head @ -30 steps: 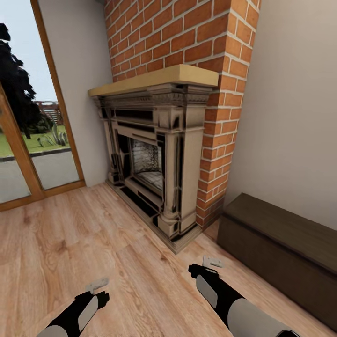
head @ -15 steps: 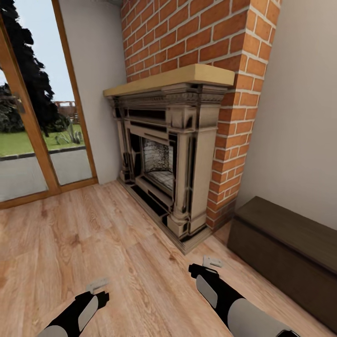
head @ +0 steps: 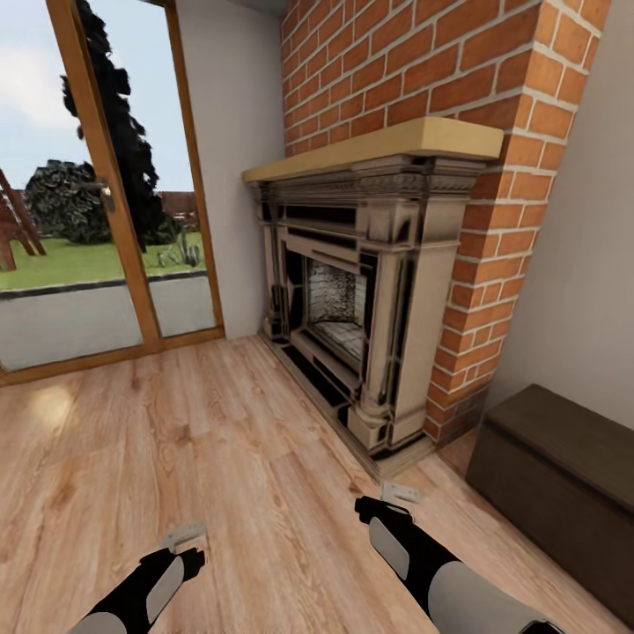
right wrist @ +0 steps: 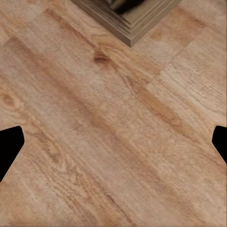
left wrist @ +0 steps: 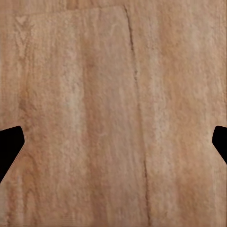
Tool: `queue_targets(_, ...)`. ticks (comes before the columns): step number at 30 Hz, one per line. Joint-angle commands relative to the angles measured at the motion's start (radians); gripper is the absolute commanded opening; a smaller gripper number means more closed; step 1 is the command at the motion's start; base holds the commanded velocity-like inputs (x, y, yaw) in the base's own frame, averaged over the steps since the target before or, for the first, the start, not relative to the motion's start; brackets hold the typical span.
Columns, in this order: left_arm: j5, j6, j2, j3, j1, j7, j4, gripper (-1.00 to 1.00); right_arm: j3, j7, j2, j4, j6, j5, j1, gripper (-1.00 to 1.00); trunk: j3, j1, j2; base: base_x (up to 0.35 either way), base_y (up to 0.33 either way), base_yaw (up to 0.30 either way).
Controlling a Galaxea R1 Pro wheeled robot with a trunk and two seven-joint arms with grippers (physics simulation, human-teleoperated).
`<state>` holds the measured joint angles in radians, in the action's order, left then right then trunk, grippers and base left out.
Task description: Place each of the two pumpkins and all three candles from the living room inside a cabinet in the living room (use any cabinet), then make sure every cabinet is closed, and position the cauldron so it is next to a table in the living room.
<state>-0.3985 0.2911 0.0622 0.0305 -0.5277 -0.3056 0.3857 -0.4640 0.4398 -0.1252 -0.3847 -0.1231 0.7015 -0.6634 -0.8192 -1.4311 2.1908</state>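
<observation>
You were facing the brick fireplace (head: pixel 370 291), with the glazed door (head: pixel 97 220) off to its left and bare wood floor (head: pixel 176 440) in front of it. To the right of the fireplace, hard against the wall, sat the cabinet (head: pixel 563 475), long, low, dark brown, its front shut flat with no handle that could be made out. I judged it rigid and heavy, its lid stiff enough to want a firm pull at a top edge or lip. Your left claw (head: pixel 183 534) and right claw (head: pixel 398 492) hung low over the floor in front of the fireplace, each spread wide with nothing between its fingers. No pumpkins, candles or cauldron showed near the fireplace.
</observation>
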Motion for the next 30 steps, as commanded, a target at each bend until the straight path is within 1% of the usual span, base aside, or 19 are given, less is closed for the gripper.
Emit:
queue_targets(1,-0.008,0.005,0.001,0.003,0.0,-0.006,0.002,1.0,-0.009,0.008,0.001,-0.002,-0.006,0.004,-0.001,1.0,-0.001,0.0,0.0,0.0,0.0,0.291)
queue_targets(7,-0.008,0.005,0.001,0.003,0.0,-0.006,0.001,1.0,-0.009,0.008,0.001,-0.002,-0.006,0.004,-0.001,1.0,-0.001,0.0,0.0,0.0,0.0,0.291)
queue_targets(11,-0.011,-0.032,0.001,0.003,0.0,-0.006,0.001,1.0,-0.01,0.008,0.001,-0.002,-0.006,0.004,-0.001,1.0,-0.001,0.0,0.0,0.052,0.0,0.291)
queue_targets(14,-0.012,-0.044,0.001,0.003,0.0,-0.006,0.001,1.0,-0.01,0.008,0.001,-0.002,-0.006,0.004,-0.001,1.0,-0.001,0.0,0.0,0.208,0.017,0.291)
queue_targets(20,-0.013,-0.047,0.001,0.003,0.0,-0.006,0.0,1.0,-0.01,0.007,0.001,-0.002,-0.006,0.004,-0.001,1.0,-0.001,0.0,0.0,0.298,0.065,0.278)
queue_targets(26,-0.013,-0.047,0.001,0.003,0.0,-0.006,-0.001,1.0,-0.009,0.007,0.001,-0.002,-0.006,0.004,-0.001,1.0,-0.001,0.0,0.0,0.314,0.098,0.053)
queue_targets(30,-0.007,-0.049,0.0,0.003,0.0,-0.005,-0.025,1.0,-0.009,0.007,0.002,-0.002,-0.006,0.004,-0.001,1.0,-0.001,0.0,0.0,0.315,0.117,0.005)
